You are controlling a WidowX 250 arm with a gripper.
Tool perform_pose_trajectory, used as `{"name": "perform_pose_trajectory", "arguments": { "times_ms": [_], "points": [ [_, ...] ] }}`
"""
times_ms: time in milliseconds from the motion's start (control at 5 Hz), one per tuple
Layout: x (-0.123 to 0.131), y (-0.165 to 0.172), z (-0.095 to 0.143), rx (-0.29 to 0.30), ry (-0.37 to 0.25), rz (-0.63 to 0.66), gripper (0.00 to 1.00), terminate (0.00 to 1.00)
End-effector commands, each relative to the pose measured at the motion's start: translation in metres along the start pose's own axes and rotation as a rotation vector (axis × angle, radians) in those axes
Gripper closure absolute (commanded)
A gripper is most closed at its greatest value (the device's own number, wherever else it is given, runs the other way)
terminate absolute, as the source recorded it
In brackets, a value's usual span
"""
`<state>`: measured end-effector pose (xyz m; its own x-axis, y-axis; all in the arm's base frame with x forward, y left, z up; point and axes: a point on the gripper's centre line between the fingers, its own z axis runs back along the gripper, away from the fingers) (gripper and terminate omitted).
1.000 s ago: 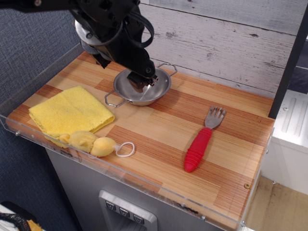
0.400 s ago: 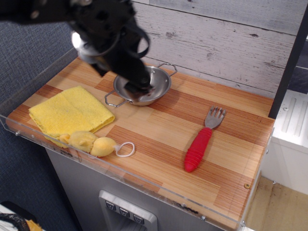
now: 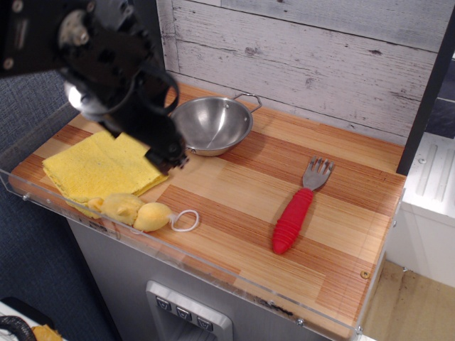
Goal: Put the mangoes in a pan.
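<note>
On the board, single view: everything below comes from the one camera looking down at the wooden counter (image 3: 242,192).
Gripper: the gripper (image 3: 170,160) hangs low over the edge of the yellow cloth (image 3: 99,167), between pan and mangoes; it is blurred and dark, so I cannot tell whether its jaws stand apart or together, and nothing shows in them.
Mangoes: the mangoes (image 3: 135,212) lie at the front left edge of the board, touching the cloth's front corner, with the white string loop (image 3: 186,221) trailing to their right.
Pan: the pan (image 3: 212,126) sits empty near the back wall, well apart from the mangoes.
Bystander: a red-handled fork (image 3: 297,209) lies off to the right, clear of the likely path.
Risk one: the mangoes sit just beside the clear front rim (image 3: 142,238); a descent slightly off could nudge them against it or pinch the cloth along with them.
Risk two: two joined lumps may swing in the grasp, and the string could snag.
</note>
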<state>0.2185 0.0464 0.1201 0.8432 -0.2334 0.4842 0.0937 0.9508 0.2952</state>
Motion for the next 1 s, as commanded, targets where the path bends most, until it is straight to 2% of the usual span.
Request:
{"name": "perform_pose_trajectory", "arguments": {
  "times_ms": [0, 400, 800],
  "points": [
    [-0.021, 0.0, -0.022, -0.019, 0.081, -0.012, 0.0, 0.0],
    [-0.028, -0.013, -0.046, -0.048, 0.134, -0.036, 0.0, 0.0],
    [-0.034, -0.001, -0.062, -0.035, 0.181, -0.003, 0.0, 0.0]
  ]
}}
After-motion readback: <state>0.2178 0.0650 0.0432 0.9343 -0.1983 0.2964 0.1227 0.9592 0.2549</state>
